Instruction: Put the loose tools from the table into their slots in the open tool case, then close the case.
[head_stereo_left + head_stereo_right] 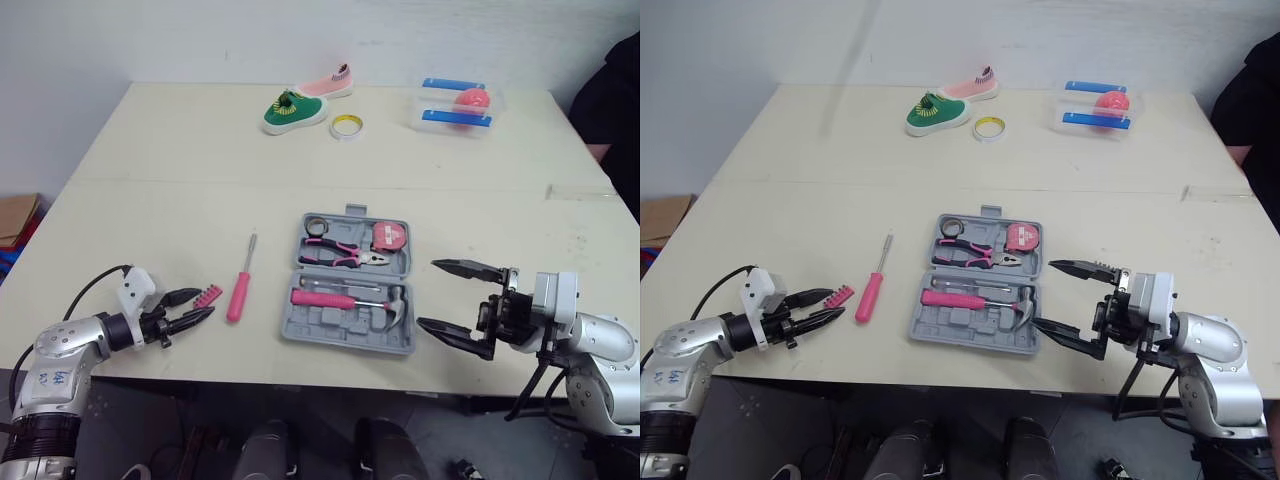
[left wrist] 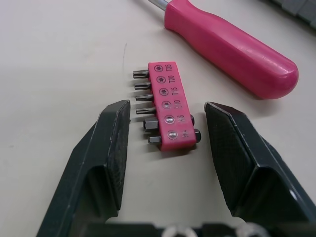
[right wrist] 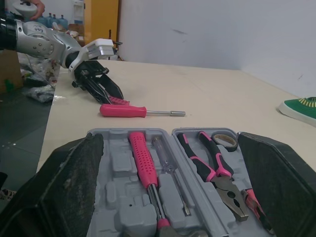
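Note:
The grey tool case (image 1: 345, 325) lies open at the table's near middle, holding pink pliers (image 1: 345, 255), a pink-handled hammer (image 1: 340, 299) and a round tape measure (image 1: 389, 235). A pink screwdriver (image 1: 240, 288) lies loose to its left. Further left is a pink bit holder (image 2: 165, 106) with several bits. My left gripper (image 1: 192, 308) is open, its fingers (image 2: 111, 148) on either side of the holder's near end without touching it. My right gripper (image 1: 455, 300) stands open just right of the case, empty.
At the table's far side sit a green shoe (image 1: 293, 111), a pink shoe (image 1: 328, 83), a roll of tape (image 1: 347, 126) and a clear box with blue strips and a pink ball (image 1: 458, 106). A person's dark sleeve (image 1: 610, 110) shows at the right edge.

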